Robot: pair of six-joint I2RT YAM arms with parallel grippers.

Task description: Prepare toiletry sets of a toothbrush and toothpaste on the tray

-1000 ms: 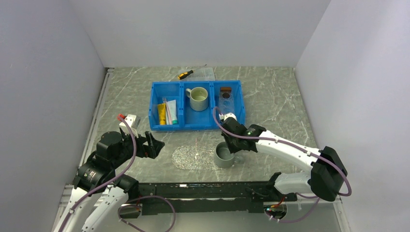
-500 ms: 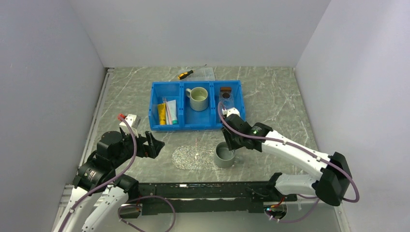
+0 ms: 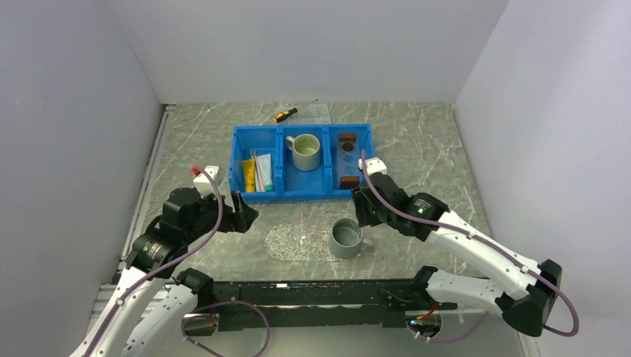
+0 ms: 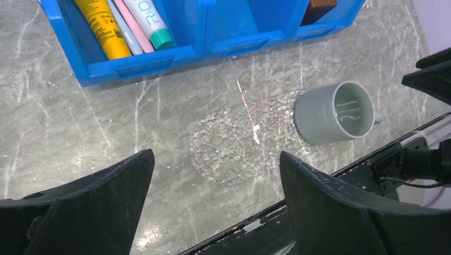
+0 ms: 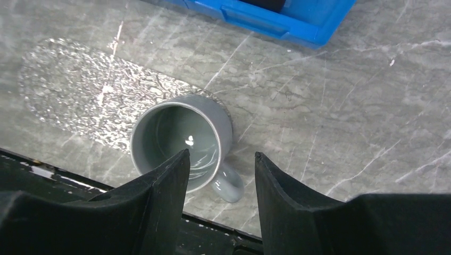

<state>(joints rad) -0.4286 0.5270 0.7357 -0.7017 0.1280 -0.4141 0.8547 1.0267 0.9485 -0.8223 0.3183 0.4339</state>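
The clear tray point(image 3: 347, 159), with a brown block at each end, lies in the right compartment of the blue bin point(image 3: 281, 195). The white toothpaste point(image 3: 265, 172) with a green cap and the thin pink toothbrush point(image 3: 257, 171) lie in the left compartment beside a yellow tube point(image 3: 248, 175). The left wrist view shows the toothpaste point(image 4: 151, 21) and toothbrush point(image 4: 134, 32) too. My left gripper point(image 3: 245, 213) is open and empty, in front of the bin's left corner; its wrist view point(image 4: 215, 154) shows bare table between the fingers. My right gripper point(image 3: 359, 214) is open and empty just right of a grey mug, also seen in its wrist view point(image 5: 222, 153).
A grey mug point(image 3: 346, 238) stands upright on the table at the edge of a clear textured oval mat point(image 3: 298, 242). A pale green mug point(image 3: 305, 151) sits in the bin's middle compartment. A yellow-and-black screwdriver point(image 3: 285, 114) lies behind the bin.
My right gripper has risen almost straight up from the grey mug, leaving the mug standing uncovered. My left arm has moved only slightly.
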